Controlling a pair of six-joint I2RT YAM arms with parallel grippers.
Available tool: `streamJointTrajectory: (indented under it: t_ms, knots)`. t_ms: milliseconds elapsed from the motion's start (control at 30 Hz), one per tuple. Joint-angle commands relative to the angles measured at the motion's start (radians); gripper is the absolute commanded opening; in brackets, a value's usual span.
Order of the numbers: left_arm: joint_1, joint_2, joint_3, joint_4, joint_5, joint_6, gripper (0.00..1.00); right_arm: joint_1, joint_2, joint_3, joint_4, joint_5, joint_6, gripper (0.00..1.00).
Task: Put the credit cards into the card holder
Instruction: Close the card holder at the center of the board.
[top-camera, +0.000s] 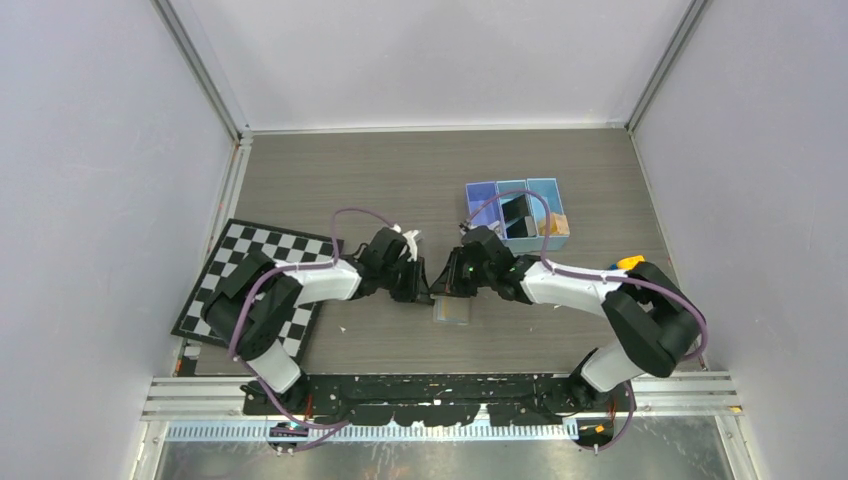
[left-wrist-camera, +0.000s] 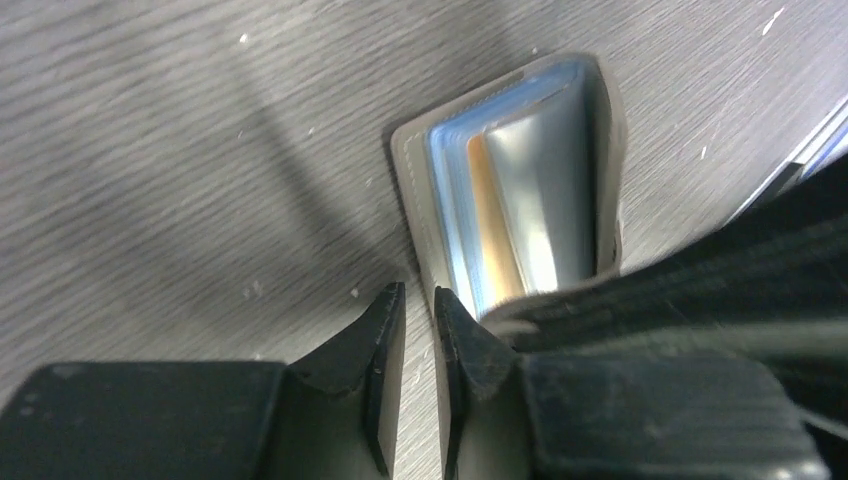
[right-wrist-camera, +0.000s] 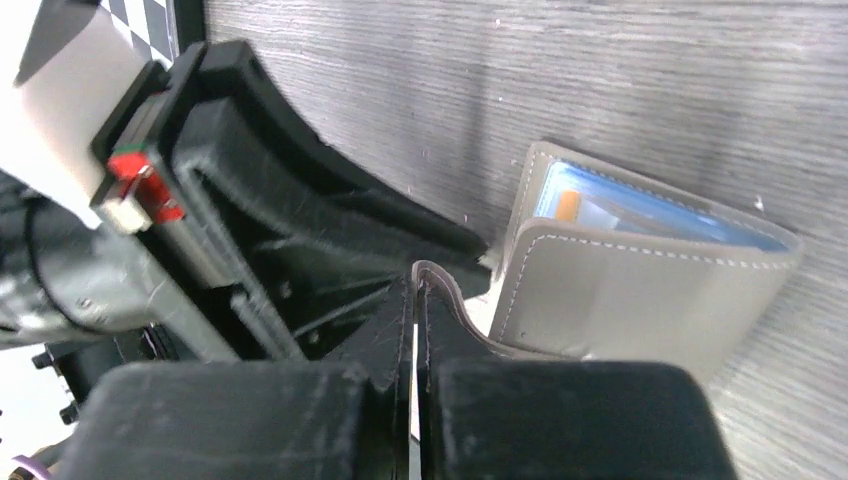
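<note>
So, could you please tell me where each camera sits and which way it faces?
Top external: above, behind the bases, facing down on the table; left arm and right arm show.
Left wrist: on its arm, facing the holder; the left gripper shows.
Right wrist: on its arm, facing the holder; the right gripper pinches its flap.
All share the holder.

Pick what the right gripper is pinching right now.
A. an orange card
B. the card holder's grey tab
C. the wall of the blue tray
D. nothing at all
B: in the right wrist view the right gripper is closed on the thin grey tab that curves off the card holder.
</note>
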Motion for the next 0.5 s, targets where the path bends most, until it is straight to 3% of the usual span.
streamJointTrajectory:
  t_ms: [0,100,200,333,467]
  knots:
    - [0.014,-0.074,-0.067,-0.118,-0.113,0.054,0.23,0.005,0.061,-0.005,0.153,-0.015,0.030,0.01]
    - [0.021,-0.132,-0.102,-0.162,-0.157,0.074,0.30,0.004,0.093,0.005,0.181,-0.022,0.033,0.07]
    - [0.023,-0.201,-0.127,-0.207,-0.195,0.092,0.34,0.005,0.084,0.009,0.208,-0.039,0.019,0.22]
    - [0.024,-0.279,-0.161,-0.264,-0.253,0.102,0.40,0.004,0.030,0.028,0.216,-0.072,-0.032,0.48]
    - [0.025,-0.350,-0.150,-0.318,-0.269,0.103,0.45,0.005,-0.041,0.085,0.111,-0.067,-0.089,0.58]
